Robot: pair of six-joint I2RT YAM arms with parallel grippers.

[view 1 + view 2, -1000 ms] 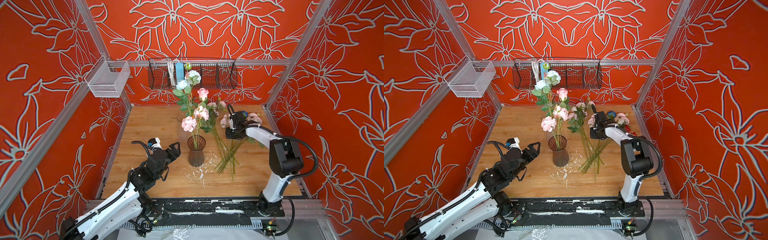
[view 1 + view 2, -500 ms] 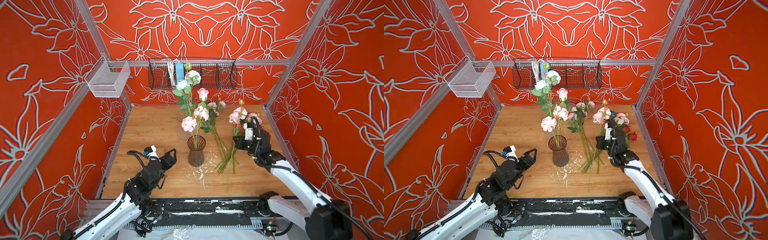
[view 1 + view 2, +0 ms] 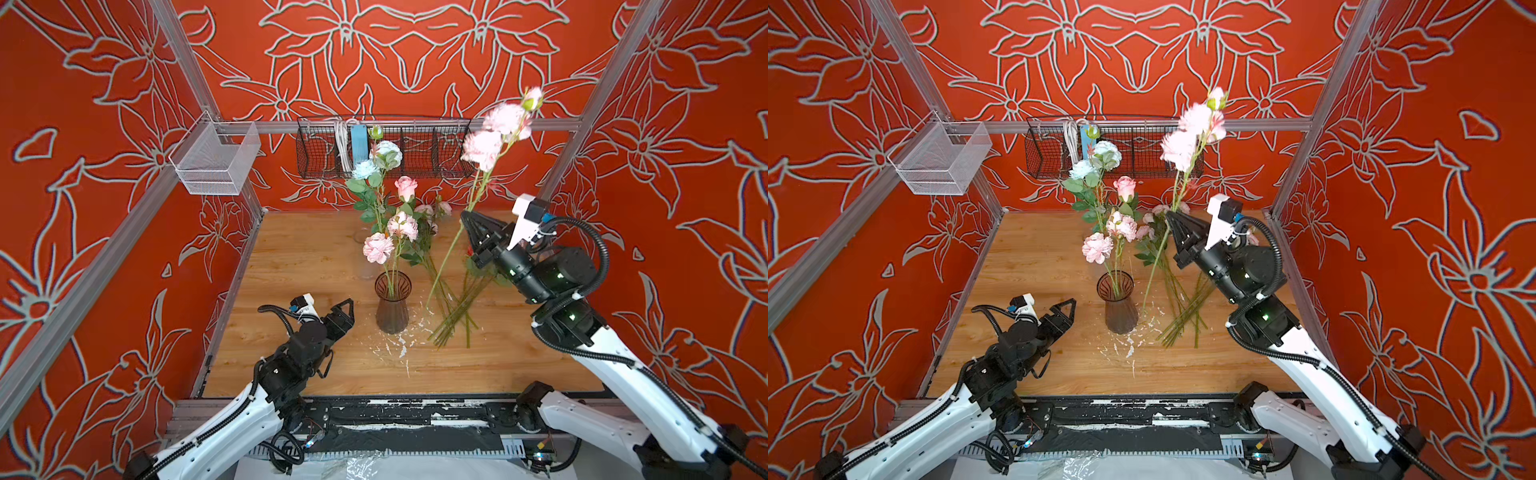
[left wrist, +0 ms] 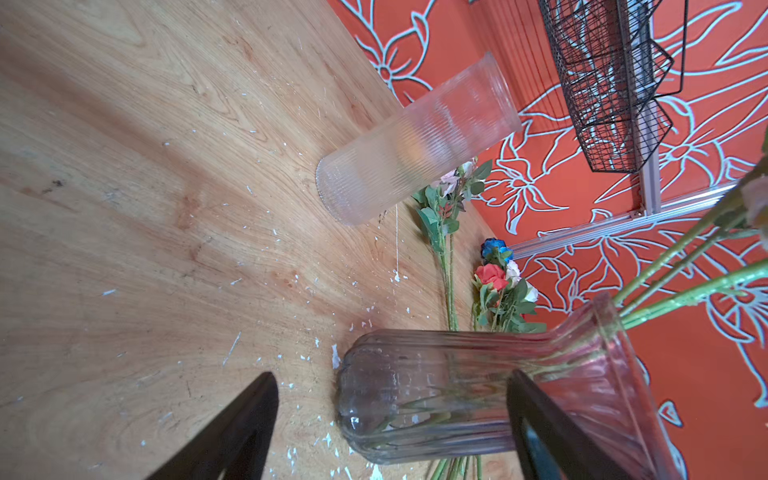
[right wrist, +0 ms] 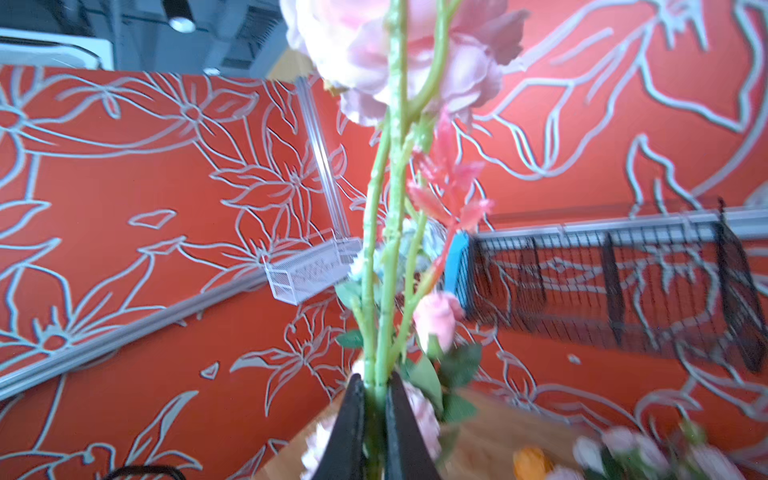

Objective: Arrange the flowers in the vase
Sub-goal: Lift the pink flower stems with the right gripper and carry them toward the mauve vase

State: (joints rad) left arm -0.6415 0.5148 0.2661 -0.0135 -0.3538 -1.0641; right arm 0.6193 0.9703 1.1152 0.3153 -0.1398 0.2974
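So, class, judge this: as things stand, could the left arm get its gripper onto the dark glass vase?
Probably yes: the left gripper stands open, pointing at the vase close by, with only bare table between them.

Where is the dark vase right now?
In both top views the vase stands upright between the left end effector and the loose stems lying right of it.

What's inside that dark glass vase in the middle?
Green stems of several pink, white and pale blue flowers stand in the vase. From above, dark glass hides their lower ends.
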